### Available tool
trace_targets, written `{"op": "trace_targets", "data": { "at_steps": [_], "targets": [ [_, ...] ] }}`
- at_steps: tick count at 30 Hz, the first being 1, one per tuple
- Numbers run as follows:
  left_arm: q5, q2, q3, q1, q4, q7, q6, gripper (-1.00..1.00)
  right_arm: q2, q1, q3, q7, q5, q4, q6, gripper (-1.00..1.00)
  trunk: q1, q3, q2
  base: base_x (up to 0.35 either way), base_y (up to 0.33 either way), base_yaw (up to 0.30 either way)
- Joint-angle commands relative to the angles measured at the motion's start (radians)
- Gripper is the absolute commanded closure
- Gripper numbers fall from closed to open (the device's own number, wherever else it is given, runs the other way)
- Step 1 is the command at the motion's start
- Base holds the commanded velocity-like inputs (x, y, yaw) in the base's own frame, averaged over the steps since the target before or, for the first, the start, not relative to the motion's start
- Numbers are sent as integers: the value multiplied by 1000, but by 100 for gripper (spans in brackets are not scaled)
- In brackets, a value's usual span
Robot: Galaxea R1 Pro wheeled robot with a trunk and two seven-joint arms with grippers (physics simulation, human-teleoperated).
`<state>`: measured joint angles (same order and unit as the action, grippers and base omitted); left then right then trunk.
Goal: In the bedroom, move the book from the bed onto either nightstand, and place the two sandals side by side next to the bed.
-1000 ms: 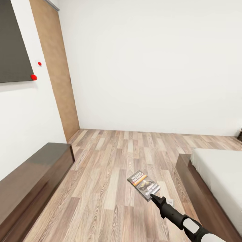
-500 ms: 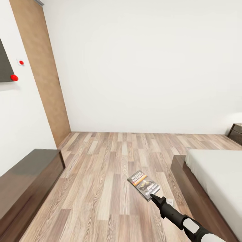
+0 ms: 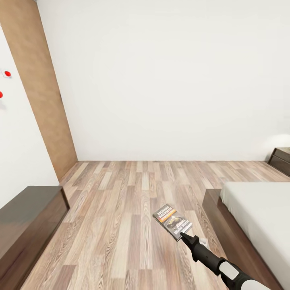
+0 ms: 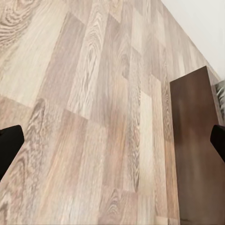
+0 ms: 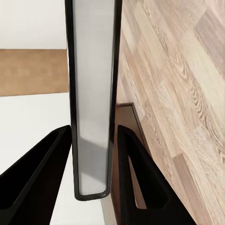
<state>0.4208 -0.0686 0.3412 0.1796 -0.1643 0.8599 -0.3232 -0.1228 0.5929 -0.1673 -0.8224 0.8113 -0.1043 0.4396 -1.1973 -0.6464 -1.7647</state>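
My right gripper (image 3: 183,235) is shut on the book (image 3: 172,221), a small dark paperback with an orange-and-white title band, held in the air above the wood floor. In the right wrist view the book (image 5: 91,93) shows edge-on, clamped between the two black fingers (image 5: 136,173). The bed (image 3: 257,217), with dark frame and light-grey mattress, lies at the right. A nightstand (image 3: 281,160) peeks in at the far right by the wall. My left gripper (image 4: 112,140) is open over bare floor, its fingertips (image 4: 9,145) at the frame's sides.
A long low dark-brown cabinet (image 3: 26,225) runs along the left wall and appears in the right wrist view. A light-brown door (image 3: 40,92) stands at the left. White wall lies ahead across the plank floor (image 3: 129,201).
The whole head view has swung to the right: the door and cabinet slid left, and more of the bed and the nightstand came in. The book stays in my right gripper.
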Motion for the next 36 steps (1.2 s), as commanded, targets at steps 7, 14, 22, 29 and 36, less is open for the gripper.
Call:
{"op": "trace_targets", "data": {
  "at_steps": [7, 14, 22, 29, 36],
  "targets": [
    [6, 0, -4, 0, 2, 2, -5, -100, 0, 1, -12, -1, 1, 0, 10, 100, 0, -1, 0, 217, 0, -8],
    [6, 1, -4, 1, 2, 2, -5, -100, 0, 1, -12, -1, 1, 0, 9, 100, 0, -1, 0, 217, 0, -1],
    [6, 1, -4, 1, 2, 2, -5, -100, 0, 1, -11, -1, 0, -1, 10, 100, 0, -1, 0, 217, 0, 0],
    [6, 0, -4, 1, 2, 2, -5, -100, 0, 1, -11, -1, 0, 0, 10, 100, 0, -1, 0, 217, 0, 0],
    [6, 0, -4, 1, 2, 2, -5, -100, 0, 1, -11, -1, 0, 0, 10, 100, 0, -1, 0, 217, 0, 0]
  ]
}}
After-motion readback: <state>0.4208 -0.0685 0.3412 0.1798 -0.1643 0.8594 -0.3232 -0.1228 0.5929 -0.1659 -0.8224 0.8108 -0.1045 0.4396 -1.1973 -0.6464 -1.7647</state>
